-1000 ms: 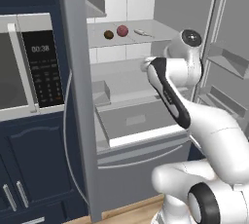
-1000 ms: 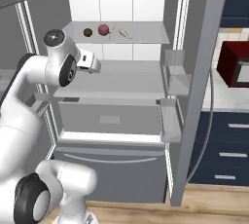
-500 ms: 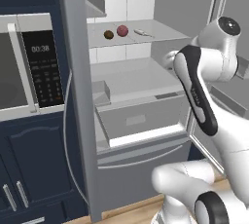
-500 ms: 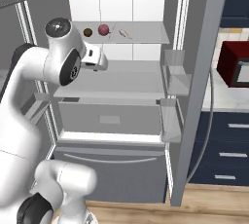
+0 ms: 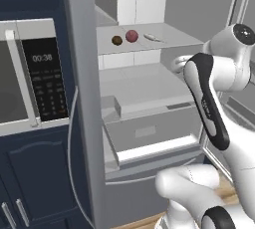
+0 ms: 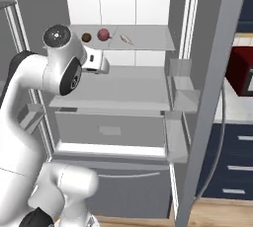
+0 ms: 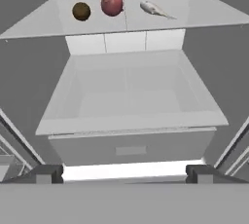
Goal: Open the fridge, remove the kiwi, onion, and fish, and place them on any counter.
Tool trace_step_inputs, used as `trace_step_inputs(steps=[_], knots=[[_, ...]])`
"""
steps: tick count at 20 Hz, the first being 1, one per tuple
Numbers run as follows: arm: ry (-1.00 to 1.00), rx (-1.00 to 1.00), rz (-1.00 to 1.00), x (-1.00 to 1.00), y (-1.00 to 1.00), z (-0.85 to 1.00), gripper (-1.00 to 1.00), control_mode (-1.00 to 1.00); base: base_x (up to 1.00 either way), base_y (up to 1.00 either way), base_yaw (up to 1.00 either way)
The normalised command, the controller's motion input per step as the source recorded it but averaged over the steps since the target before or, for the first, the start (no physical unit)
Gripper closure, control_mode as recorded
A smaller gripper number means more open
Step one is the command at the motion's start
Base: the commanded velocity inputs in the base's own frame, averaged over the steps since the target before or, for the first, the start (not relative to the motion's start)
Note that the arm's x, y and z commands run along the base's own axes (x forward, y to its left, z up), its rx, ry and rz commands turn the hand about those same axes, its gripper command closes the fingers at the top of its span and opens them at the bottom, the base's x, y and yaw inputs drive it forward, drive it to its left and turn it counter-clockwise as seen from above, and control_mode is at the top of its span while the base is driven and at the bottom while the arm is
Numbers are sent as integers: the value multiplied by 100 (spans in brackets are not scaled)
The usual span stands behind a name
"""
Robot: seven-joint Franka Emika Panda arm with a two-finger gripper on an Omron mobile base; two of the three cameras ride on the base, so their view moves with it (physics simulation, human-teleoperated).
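Fridge (image 5: 149, 113) stands with both doors swung open, white interior exposed; left door edge (image 5: 82, 98) runs beside the microwave (image 5: 30, 73) set in navy cabinetry. Right door (image 6: 217, 83) carries grey bins (image 6: 180, 93) on its inner face. Inside, a grey shelf (image 7: 194, 13) sits high, a lower shelf below it, and a drawer (image 7: 131, 145) at the bottom of the fresh compartment. White arm (image 5: 219, 98) rises in front of the open compartment, its hand level with the gap under the upper shelf. Fingers (image 7: 46, 173) are spread wide, with nothing between them. All three items lie on the upper shelf in a row, apart from one another: fish (image 7: 154, 9) on the right in the hand view, tail pointing right; onion (image 7: 112, 3) in the middle; kiwi (image 7: 81, 11) just left of the onion. Tabletop (image 6: 242, 117) shows at the far right over navy drawers, beside a red appliance (image 6: 241, 70).
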Motion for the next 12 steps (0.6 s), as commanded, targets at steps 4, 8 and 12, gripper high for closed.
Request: trace_step_inputs(steps=[4,8,12], knots=[[0,0,0,0,0,0,-100,100,77,-28,24],[0,0,0,0,0,0,-100,100,77,-54,19],[0,0,0,0,0,0,-100,100,94,-16,9]])
